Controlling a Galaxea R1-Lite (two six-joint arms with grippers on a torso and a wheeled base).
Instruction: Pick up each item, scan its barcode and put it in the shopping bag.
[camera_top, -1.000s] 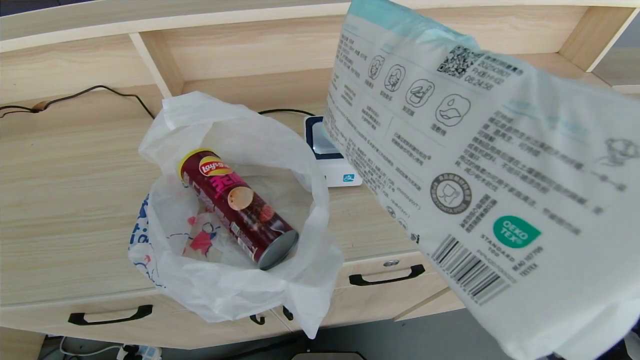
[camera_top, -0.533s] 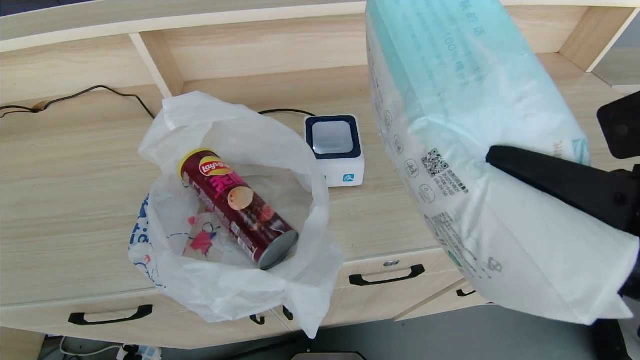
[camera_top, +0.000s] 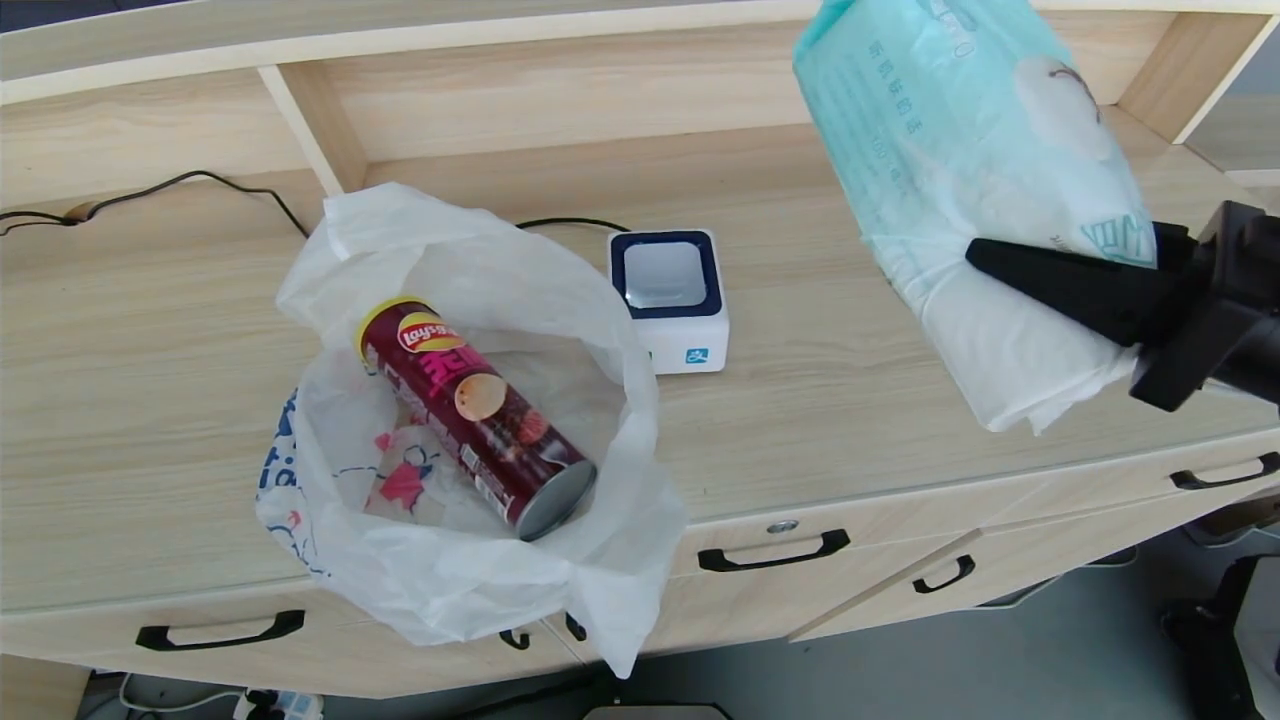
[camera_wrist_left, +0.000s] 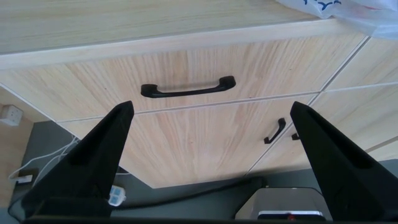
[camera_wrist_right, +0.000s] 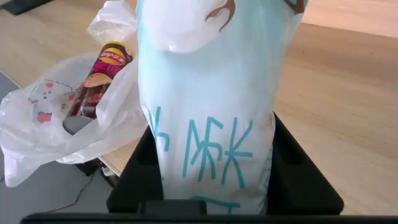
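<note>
The right pincer (camera_wrist_right: 212, 130) is clamped on a soft, crinkly teal-and-white plastic pack (camera_top: 950, 130), perhaps tissues, above the pale wood-grain surface (camera_top: 830, 400), a boxy white scanner (camera_top: 668, 300) to its left.

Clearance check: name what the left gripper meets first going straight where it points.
Probably the wooden drawer front, near its black handle. The open left gripper faces it squarely, though the gap is hard to judge.
</note>
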